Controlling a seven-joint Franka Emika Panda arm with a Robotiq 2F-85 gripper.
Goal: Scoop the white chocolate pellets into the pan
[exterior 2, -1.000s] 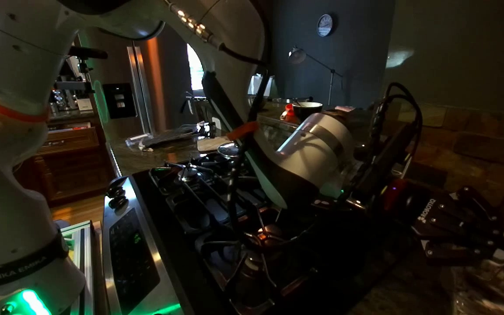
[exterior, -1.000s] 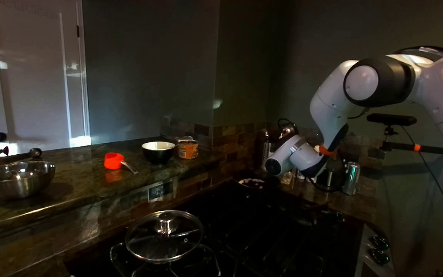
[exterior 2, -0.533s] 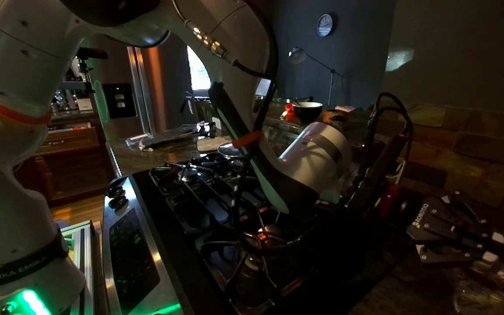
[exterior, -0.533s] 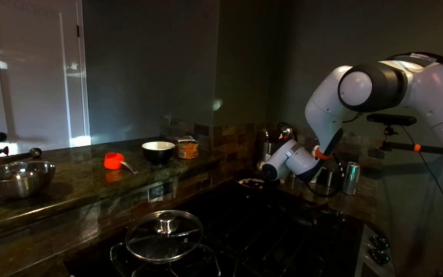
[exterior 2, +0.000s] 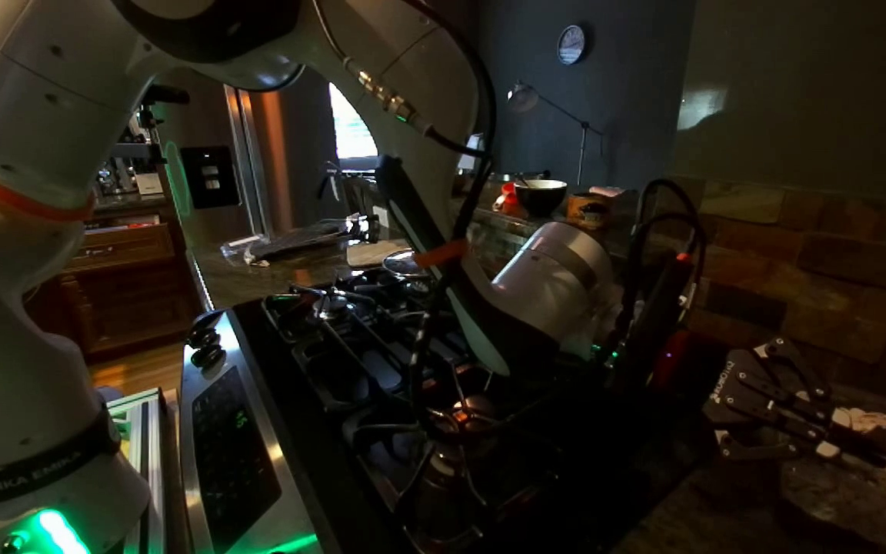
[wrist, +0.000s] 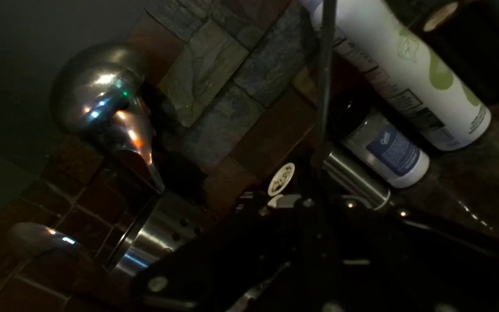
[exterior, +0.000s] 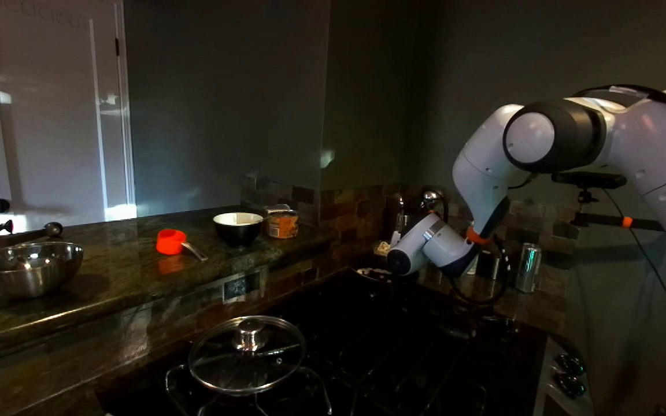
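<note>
Wrist view: gripper (wrist: 321,200) is clamped narrow on a thin dark tool (wrist: 325,73), shaft running up the frame. White can (wrist: 405,73) and blue-label jar (wrist: 388,151) to its right, steel canister (wrist: 158,238) to its left. In an exterior view, pan (exterior: 376,279) sits at the far corner of the stove (exterior: 339,323), white pellets (exterior: 372,271) in it, part hidden behind the arm (exterior: 448,245). Glass lid (exterior: 246,367) well apart from it. In an exterior view, pale pieces (exterior 2: 877,421) show just past the fingertips; can't tell what holds them.
</note>
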